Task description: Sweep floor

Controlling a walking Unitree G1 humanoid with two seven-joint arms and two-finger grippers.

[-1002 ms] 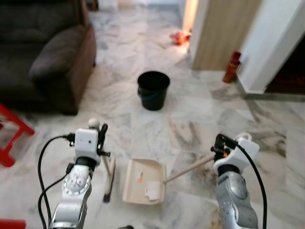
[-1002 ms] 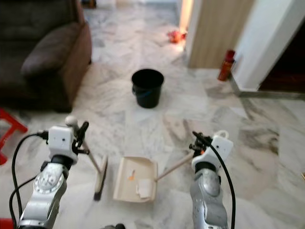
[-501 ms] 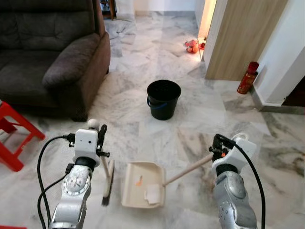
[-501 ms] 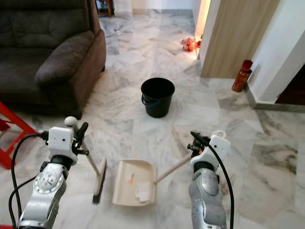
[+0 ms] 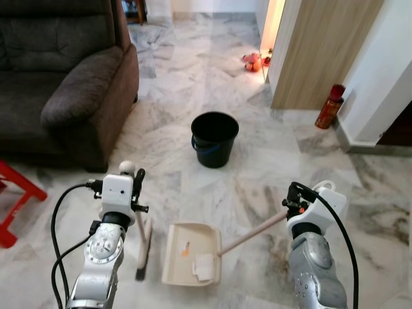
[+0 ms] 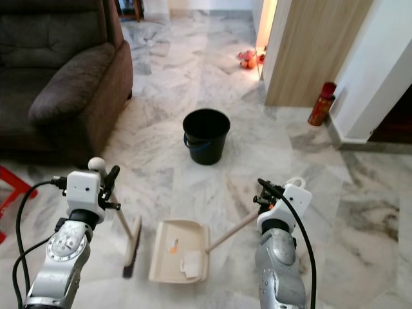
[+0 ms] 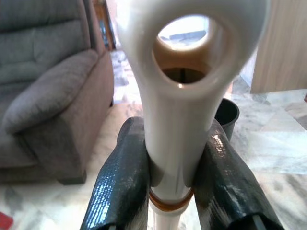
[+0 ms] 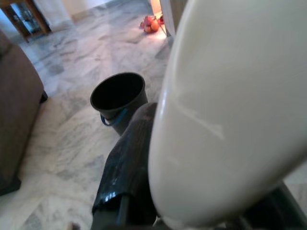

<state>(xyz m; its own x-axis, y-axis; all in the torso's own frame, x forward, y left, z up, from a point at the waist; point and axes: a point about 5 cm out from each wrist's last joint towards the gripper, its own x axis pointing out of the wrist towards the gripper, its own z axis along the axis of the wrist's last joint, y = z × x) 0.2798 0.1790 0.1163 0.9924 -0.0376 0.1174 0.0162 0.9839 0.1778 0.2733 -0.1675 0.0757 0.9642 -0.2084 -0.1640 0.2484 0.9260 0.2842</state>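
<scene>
A: Where's the broom?

B: The broom (image 5: 143, 241) stands nearly upright on the marble floor (image 5: 193, 90), bristle head down just beside the left side of the dustpan (image 5: 192, 253). Its pale handle runs up into the left gripper (image 7: 168, 177), which pinches it: both black fingers (image 7: 122, 184) are pressed against the shaft just under the handle's hanging loop.

A: And the dustpan?

B: It lies flat on the floor between the two arms, cream coloured, open mouth toward the broom. Inside it sit a crumpled white scrap (image 5: 203, 266) near the back wall and a small orange bit (image 5: 185, 250) nearer the middle. Its long handle slants up and to the right from the back edge into the right gripper (image 5: 296, 199).

A: Is that gripper clamped on it?

B: In the right wrist view the cream handle end lies hard against one black finger (image 8: 127, 167), and the other finger is mostly hidden behind it. The handle goes straight into the gripper in both eye views, so it reads as held.

A: What's around them?

B: The bucket stands well ahead of the dustpan, in the middle of the floor. A dark brown sofa (image 5: 58, 77) fills the far left, with a red stool (image 5: 16, 199) at the left edge. To the right are a wooden door panel (image 5: 322, 51) and a red bottle (image 5: 327, 106) by the white wall. Some orange-red things (image 5: 252, 62) lie far off by the doorway.
</scene>
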